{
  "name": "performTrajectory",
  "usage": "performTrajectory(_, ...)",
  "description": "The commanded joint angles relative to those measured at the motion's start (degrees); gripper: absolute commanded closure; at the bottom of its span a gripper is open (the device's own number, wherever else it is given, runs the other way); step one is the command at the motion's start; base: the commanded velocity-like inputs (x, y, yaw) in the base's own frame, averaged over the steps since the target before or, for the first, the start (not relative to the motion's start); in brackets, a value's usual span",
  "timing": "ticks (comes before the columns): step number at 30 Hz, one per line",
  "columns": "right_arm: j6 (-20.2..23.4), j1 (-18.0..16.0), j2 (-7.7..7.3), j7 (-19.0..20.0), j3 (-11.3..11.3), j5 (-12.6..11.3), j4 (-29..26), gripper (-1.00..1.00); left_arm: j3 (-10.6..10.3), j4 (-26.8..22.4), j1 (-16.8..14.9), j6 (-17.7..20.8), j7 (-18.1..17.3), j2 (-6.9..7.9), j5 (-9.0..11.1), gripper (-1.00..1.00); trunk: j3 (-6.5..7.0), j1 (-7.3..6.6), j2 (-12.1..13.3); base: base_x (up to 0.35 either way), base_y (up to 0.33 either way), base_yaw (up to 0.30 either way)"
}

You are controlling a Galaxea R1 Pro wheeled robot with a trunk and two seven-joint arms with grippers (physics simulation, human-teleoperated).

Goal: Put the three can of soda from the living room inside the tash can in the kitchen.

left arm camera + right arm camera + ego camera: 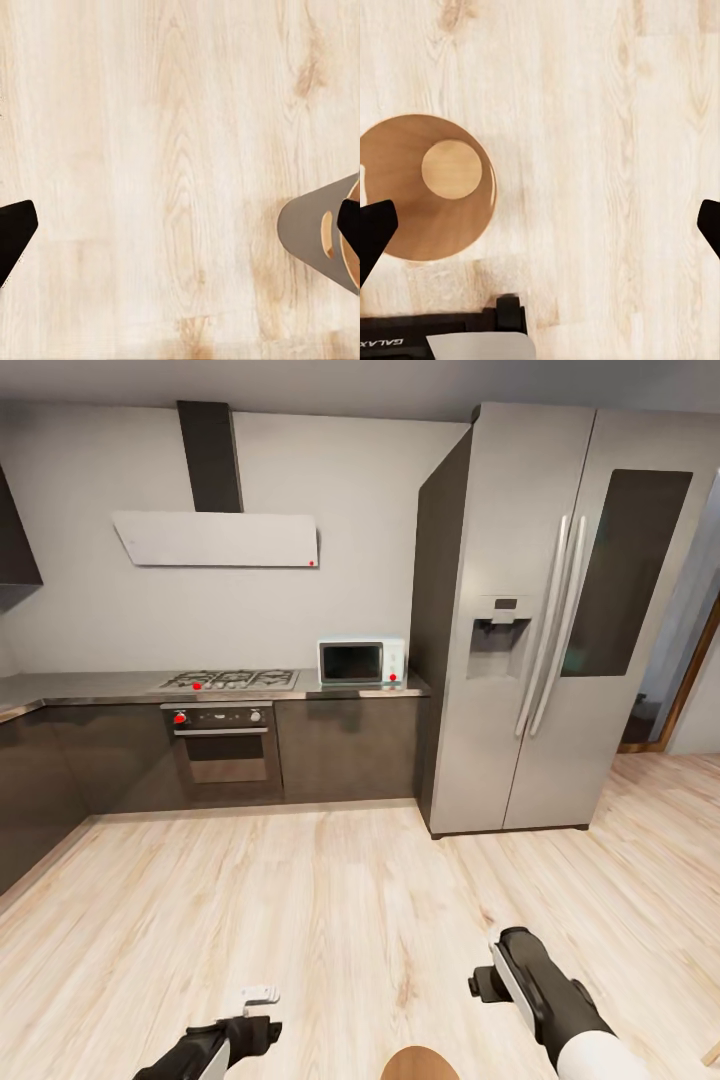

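The tash can (420,1065) stands on the wooden floor between my two arms, and just its tan rim shows at the head view's bottom edge. From above, its tan inside (427,187) holds nothing. Its grey outer wall (311,229) lies beside one left fingertip. My left gripper (255,1010) (180,225) is open over bare floor. My right gripper (487,978) (540,225) is also open, beside and above the bin, with nothing between its fingers. The soda cans are out of view.
A silver double-door fridge (540,640) stands ahead on the right. A dark counter runs left of it with a microwave (360,660), gas hob (230,680) and oven (222,745). A doorway (690,690) opens far right. Part of my base (435,341) is close to the bin.
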Motion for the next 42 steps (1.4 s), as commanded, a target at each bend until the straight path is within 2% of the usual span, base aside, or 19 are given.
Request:
performTrajectory(1, -0.1, 0.0, 0.01, 0.0, 0.0, 0.0, 0.2, -1.0, 0.0, 0.0, 0.0, -0.3, 0.0, 0.01, 0.0, -1.0, 0.0, 0.0, 0.0, 0.0, 0.0, 0.0)
performTrajectory(8, -0.5, 0.0, -0.01, 0.0, 0.1, 0.0, 1.2, -1.0, 0.0, 0.0, 0.1, -1.6, 0.0, -0.03, 0.0, -1.0, 0.0, 0.0, 0.0, 0.0, 0.0, 0.0)
performTrajectory(28, -0.6, 0.0, 0.04, 0.1, 0.4, 0.0, 1.6, -1.0, 0.0, 0.1, 0.1, -2.7, 0.3, -0.01, 0.0, -1.0, -3.59, 4.39, -8.0, 0.0, 0.0, 0.0)
performTrajectory(34, -0.7, 0.0, 0.07, 0.0, 1.9, -0.1, 2.7, -1.0, 0.0, 0.1, 0.1, -3.7, 0.3, -0.02, 0.0, -1.0, -4.67, 5.71, -10.4, 0.0, 0.0, 0.0)
performTrajectory(42, -0.7, 0.0, 0.03, 0.0, 2.2, -0.1, 3.3, -1.0, 0.0, 0.1, 0.1, -4.1, 0.3, -0.04, 0.0, -1.0, -6.1, 7.47, -13.6, 0.0, 0.0, 0.0)
